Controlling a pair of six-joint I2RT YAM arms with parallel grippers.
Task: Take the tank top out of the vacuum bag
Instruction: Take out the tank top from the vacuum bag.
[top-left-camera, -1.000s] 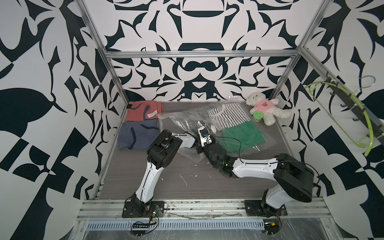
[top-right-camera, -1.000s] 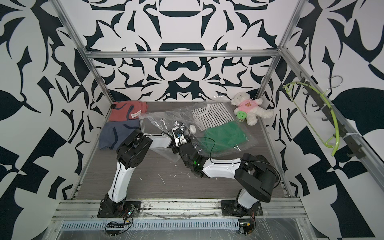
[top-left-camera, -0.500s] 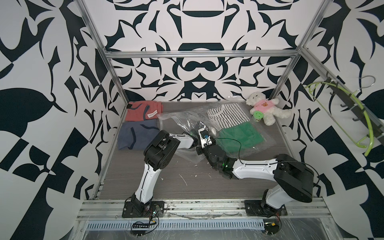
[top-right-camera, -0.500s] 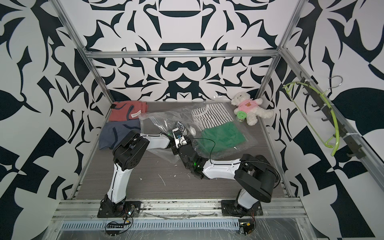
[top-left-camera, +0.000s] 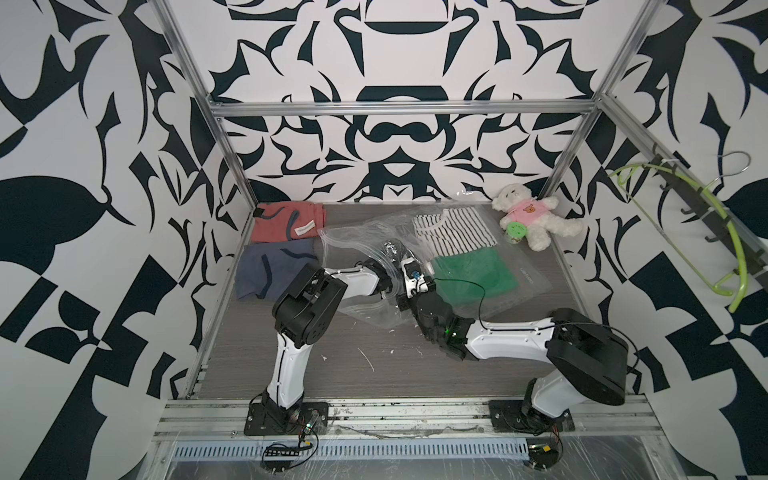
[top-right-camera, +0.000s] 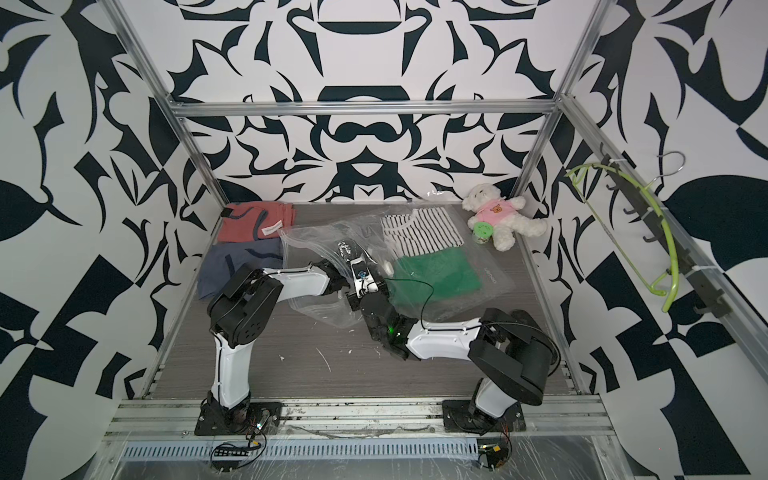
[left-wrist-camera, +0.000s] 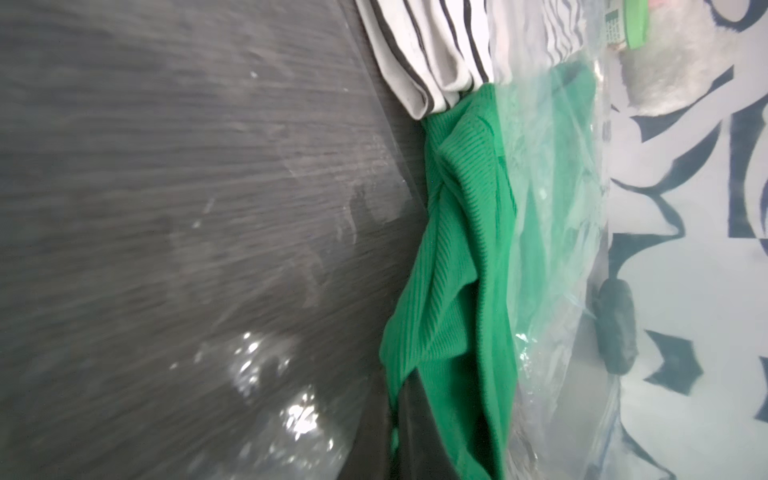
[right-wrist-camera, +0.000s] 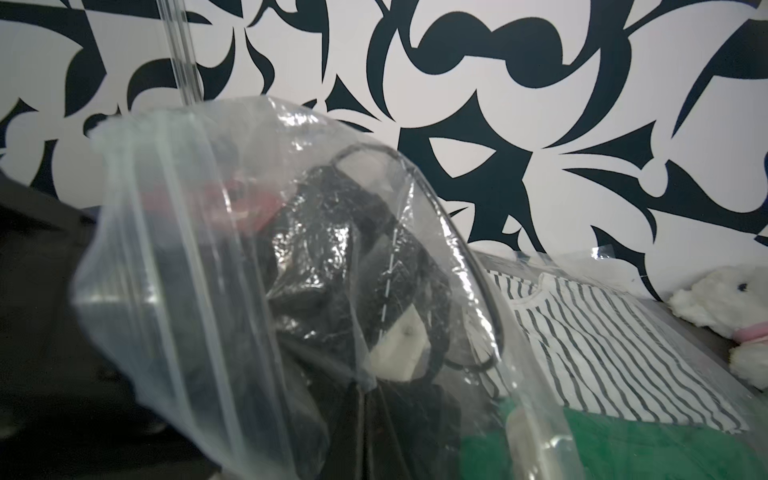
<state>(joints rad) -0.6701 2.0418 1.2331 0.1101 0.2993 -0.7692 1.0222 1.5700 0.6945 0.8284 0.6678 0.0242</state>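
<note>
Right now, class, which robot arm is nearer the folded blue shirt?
Left. The left arm has its elbow right beside the folded blue shirt; the right arm reaches in from the opposite side, well away from it.

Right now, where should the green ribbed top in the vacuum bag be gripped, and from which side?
I'd pinch the green ribbed top at its bunched edge facing the vacuum bag's open mouth, entering from the robot's left. The folds there stand up for the jaws; the striped top and closed plastic block the other sides.
</note>
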